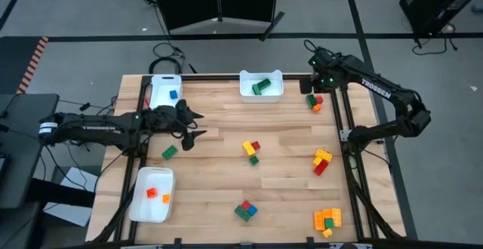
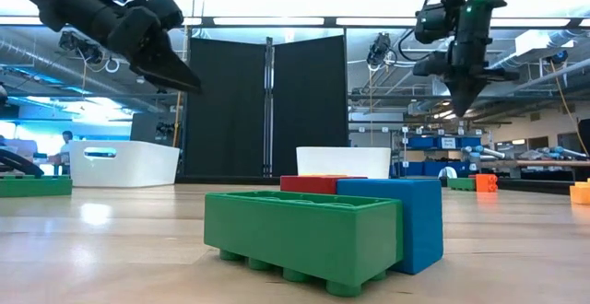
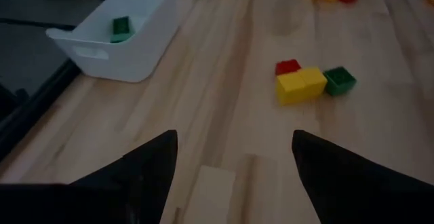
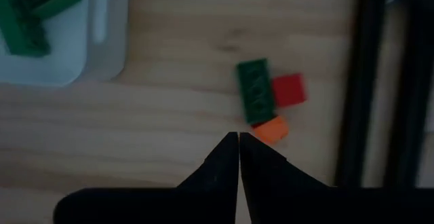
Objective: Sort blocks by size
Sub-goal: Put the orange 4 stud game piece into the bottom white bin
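Note:
The blocks lie scattered on the wooden table. A green, red and orange cluster (image 4: 256, 91) sits at the far right, and my right gripper (image 4: 239, 140) hangs shut above it (image 1: 315, 87), well clear of the table (image 2: 461, 101). My left gripper (image 1: 198, 125) hovers open at the left-middle, with nothing between its fingers (image 3: 234, 176). Ahead of it lies a yellow, red and green cluster (image 3: 308, 81). A single green block (image 1: 169, 152) rests near the left gripper. A green, blue and red cluster (image 2: 323, 230) sits near the front edge.
Three white trays stand on the table: far left (image 1: 160, 96) with a blue block, far middle (image 1: 275, 90) with green blocks, near left (image 1: 143, 204) with orange blocks. Yellow-red blocks (image 1: 322, 162) and an orange-yellow cluster (image 1: 327, 219) lie at the right.

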Available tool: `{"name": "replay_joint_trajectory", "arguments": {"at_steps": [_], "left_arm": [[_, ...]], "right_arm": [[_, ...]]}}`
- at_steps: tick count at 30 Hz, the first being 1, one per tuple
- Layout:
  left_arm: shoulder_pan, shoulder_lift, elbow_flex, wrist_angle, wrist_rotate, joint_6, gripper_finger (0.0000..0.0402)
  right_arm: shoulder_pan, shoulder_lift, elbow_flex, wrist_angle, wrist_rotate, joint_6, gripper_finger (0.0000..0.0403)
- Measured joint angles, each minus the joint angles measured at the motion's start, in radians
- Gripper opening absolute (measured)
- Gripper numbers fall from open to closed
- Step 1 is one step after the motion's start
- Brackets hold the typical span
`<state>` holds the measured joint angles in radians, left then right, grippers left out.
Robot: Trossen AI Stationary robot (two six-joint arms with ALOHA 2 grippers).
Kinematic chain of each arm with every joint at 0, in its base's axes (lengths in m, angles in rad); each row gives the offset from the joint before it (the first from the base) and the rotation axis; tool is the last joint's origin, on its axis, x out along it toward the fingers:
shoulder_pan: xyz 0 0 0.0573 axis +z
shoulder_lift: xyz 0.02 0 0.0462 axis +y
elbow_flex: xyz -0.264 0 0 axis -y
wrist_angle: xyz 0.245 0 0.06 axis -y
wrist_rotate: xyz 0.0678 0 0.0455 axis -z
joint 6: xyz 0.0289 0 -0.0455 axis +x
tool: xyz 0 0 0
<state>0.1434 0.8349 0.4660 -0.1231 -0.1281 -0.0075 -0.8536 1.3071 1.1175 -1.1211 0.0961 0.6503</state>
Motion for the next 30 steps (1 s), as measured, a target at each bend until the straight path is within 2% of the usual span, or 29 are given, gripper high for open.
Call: {"name": "replay_joint_trajectory", "arguments": {"at_steps": [5, 13, 17, 25, 30], "left_arm": [[0.012, 0.003, 0.0, 0.036, -0.044, -0.029, 0.03], [0.012, 0.003, 0.0, 0.044, -0.08, -0.081, 0.03], [0.012, 0.003, 0.0, 0.047, -0.084, -0.097, 0.03], [0.012, 0.003, 0.0, 0.051, -0.084, -0.096, 0.03], [0.012, 0.003, 0.0, 0.05, -0.097, -0.096, 0.03]], "right_arm": [[-0.024, 0.002, -0.001, 0.004, 0.112, -0.015, 0.0042], [-0.034, 0.04, -0.002, 0.079, 0.06, -0.108, 0.0078], [-0.034, 0.088, -0.023, 0.117, 0.042, -0.121, 0.0119], [-0.034, 0.201, -0.178, 0.115, 0.032, -0.118, 0.0221], [-0.028, 0.206, -0.212, 0.065, 0.019, -0.127, 0.0255]]}}
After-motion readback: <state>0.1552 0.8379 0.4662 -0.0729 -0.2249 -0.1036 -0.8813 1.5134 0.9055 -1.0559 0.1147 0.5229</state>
